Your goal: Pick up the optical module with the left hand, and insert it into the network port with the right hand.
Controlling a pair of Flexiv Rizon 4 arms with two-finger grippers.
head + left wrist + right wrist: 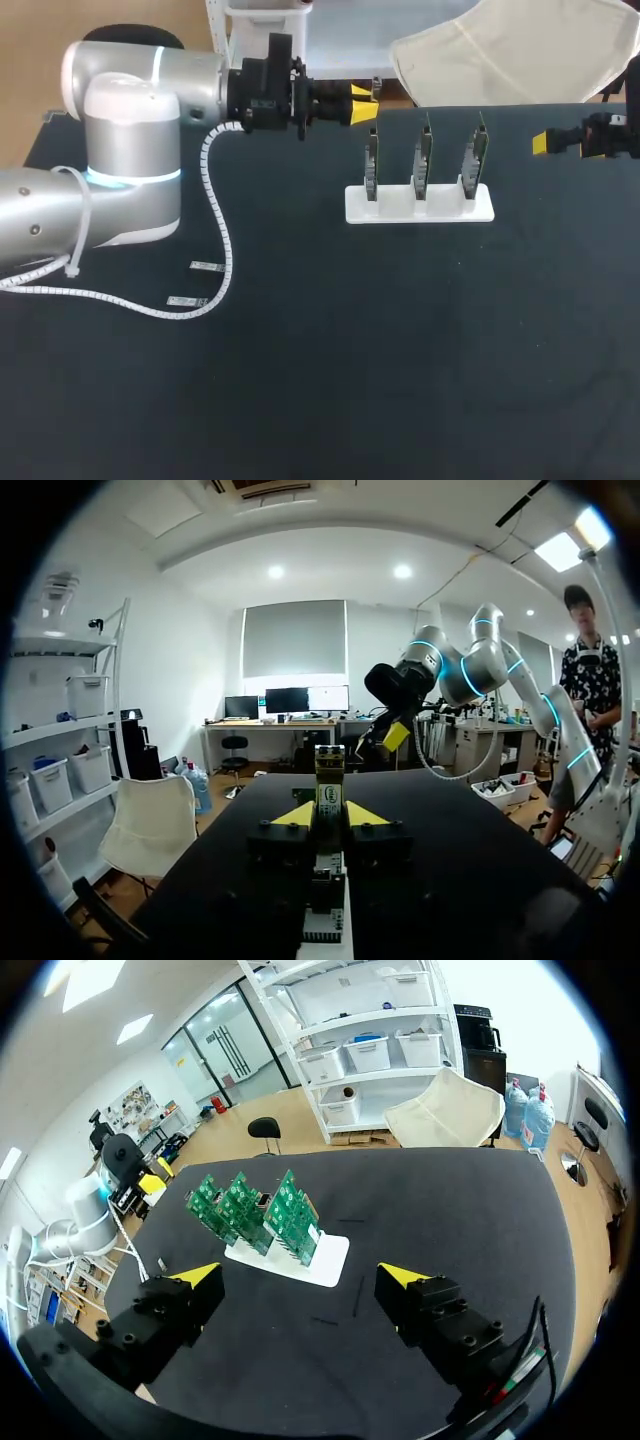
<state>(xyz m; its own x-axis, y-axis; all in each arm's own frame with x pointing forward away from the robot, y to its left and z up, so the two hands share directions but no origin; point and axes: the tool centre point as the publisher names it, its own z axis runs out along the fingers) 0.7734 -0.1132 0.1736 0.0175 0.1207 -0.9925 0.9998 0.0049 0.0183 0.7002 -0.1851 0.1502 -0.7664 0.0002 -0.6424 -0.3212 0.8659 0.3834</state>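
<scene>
Head view: my left gripper (pixel 368 105) hangs beside the leftmost board (pixel 372 165); two flat labels lie on the worktop (pixel 400 350). Left wrist: it pinches the optical module. Right wrist: right gripper (pixel 300 1278) spread, empty. Pickup looks done; next, pass it to the right hand

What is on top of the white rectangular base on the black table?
Three green circuit boards stand upright in a row on the white rectangular base. Their lower edges are covered by its white holders.
</scene>
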